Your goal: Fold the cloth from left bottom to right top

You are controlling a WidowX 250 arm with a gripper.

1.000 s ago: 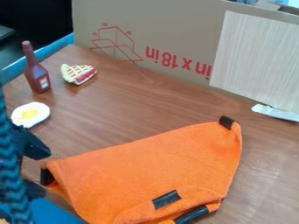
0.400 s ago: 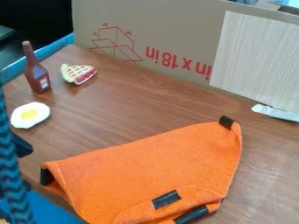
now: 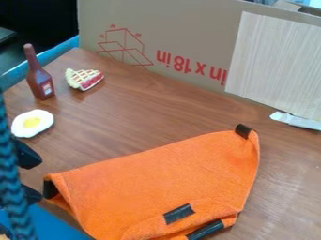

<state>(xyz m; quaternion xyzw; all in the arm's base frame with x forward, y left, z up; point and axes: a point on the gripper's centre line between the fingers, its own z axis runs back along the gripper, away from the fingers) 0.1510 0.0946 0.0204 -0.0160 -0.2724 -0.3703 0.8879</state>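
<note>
The black gripper [image 3: 36,176] is at the left edge, partly behind a dark braided cable, its two fingers apart with nothing seen between them. Just to its right lies the orange cloth [image 3: 163,178], spread at the lower middle of the table. Black patches mark its left corner [image 3: 50,189] and its upper right corner [image 3: 243,131]. The cloth's lower part is turned over, with a black patch [image 3: 179,213] on the flap and a black strip [image 3: 205,230] by the bottom edge.
A fried egg toy [image 3: 32,123], a brown bottle [image 3: 39,77] and a pie slice toy [image 3: 84,79] stand or lie at the upper left of the table [image 3: 144,117]. A cardboard box [image 3: 175,42] walls the back, and a white object [image 3: 296,121] lies at right.
The gripper moved left from beside the cloth's left corner, then came back slightly right. The cloth has kept its place and shape.
</note>
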